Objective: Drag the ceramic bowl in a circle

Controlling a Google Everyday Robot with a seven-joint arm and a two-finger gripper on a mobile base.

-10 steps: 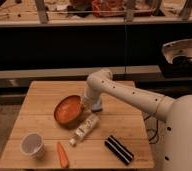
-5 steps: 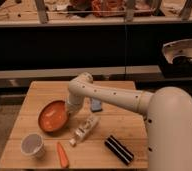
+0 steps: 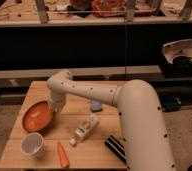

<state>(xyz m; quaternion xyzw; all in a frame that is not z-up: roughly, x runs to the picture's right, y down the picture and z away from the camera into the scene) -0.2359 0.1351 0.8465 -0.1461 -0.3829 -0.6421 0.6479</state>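
Note:
The ceramic bowl (image 3: 37, 116) is a wide, shallow orange-red dish with a darker rim. It sits on the left part of the wooden table (image 3: 84, 150), just above the small white cup (image 3: 32, 145). My white arm reaches from the lower right across the table. My gripper (image 3: 52, 107) is at the bowl's right rim, at the far end of the arm.
An orange carrot (image 3: 62, 155) lies near the front edge. A clear bottle (image 3: 85, 130) lies on its side mid-table. A black ridged object (image 3: 116, 147) lies at the front right. A small blue item (image 3: 96, 105) sits behind the bottle. A dark counter runs behind the table.
The bowl has slid left and toward the front of the table, ending close to the white cup. My arm has swung left with it.

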